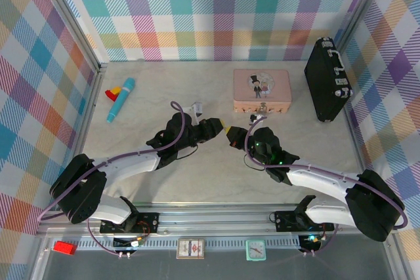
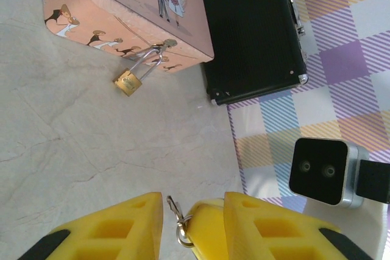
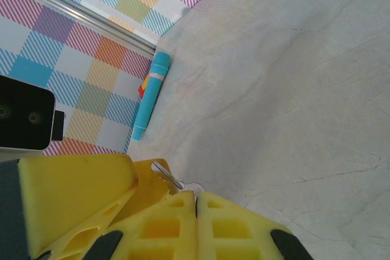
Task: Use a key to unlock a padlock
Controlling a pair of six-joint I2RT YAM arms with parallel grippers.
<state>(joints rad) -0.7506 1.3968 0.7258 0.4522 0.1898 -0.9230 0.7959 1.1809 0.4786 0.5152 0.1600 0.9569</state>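
Padlock (image 2: 127, 82) hangs by its shackle on the front of the pink tin (image 2: 122, 4), closed, well apart from both grippers. R gripper (image 3: 196, 199) is clamped on the key (image 3: 166, 173). L gripper (image 2: 194, 211) has jaws apart, w/ the key tip standing between them, not pinched.

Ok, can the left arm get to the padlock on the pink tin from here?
Probably yes. Bare table lies between the left tool and the padlock, which hangs off the pink tin. But the key, held in the right tool, sits between the left jaws and should clear first.
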